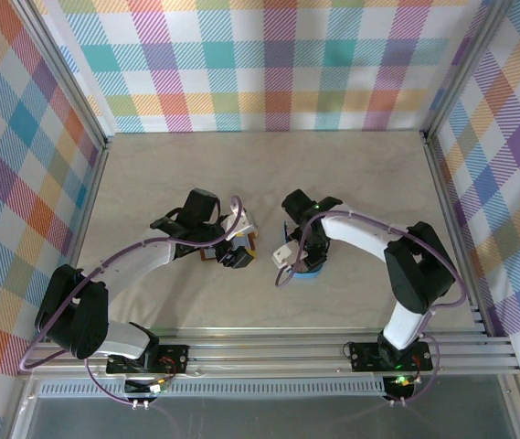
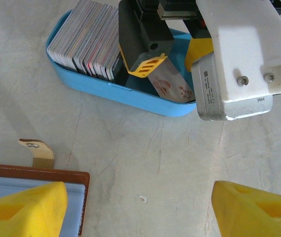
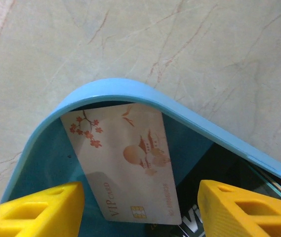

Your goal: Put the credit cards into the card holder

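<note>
Your marbled table [image 1: 351, 174], blue tray [image 2: 105, 91] on it, brown wallet [image 2: 36, 173] lying open nearby under your left gripper [image 2: 140, 202], spread wide, stack of cards [image 2: 88, 42] upright in the tray, one card [image 3: 125, 163] tilted between the halves of your right gripper [image 3: 141, 210], also spread, not pinching it.

Smooth glossy blue oval plastic tray [image 2: 105, 91], pale thin plastic card [image 3: 125, 163] with a sheeny printed face, small reddish-brown leather wallet [image 2: 36, 173] with pale stitching, dull brassy metal snap [image 2: 31, 145], matt veined stone-look tabletop [image 2: 155, 158], matt yellow plastic fingers [image 2: 24, 210] of the left gripper [image 2: 140, 200]
</note>
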Robot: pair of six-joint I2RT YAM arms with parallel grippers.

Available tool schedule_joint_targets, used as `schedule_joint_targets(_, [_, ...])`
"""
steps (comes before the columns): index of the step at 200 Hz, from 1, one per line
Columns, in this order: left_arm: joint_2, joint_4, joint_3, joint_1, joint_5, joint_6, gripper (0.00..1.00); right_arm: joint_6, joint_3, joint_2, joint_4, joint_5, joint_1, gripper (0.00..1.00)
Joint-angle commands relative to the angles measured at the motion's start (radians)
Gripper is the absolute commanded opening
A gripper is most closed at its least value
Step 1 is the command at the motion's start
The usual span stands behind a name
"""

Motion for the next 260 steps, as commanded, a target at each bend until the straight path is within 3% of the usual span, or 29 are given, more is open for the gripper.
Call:
schedule_joint_targets(1, [-0.003, -0.024, -0.005, -0.013, 0.002, 0.028, 0.77, 0.005, 0.035, 0.026, -0.059, -0.004, 0.012, 0.63])
schedule_joint_targets(260, [-0.009, -0.014, -0.006, -0.014, -0.001, 0.005, 0.77, 0.006, 0.07, 0.109, -0.1, 0.017, 0.025, 0.6])
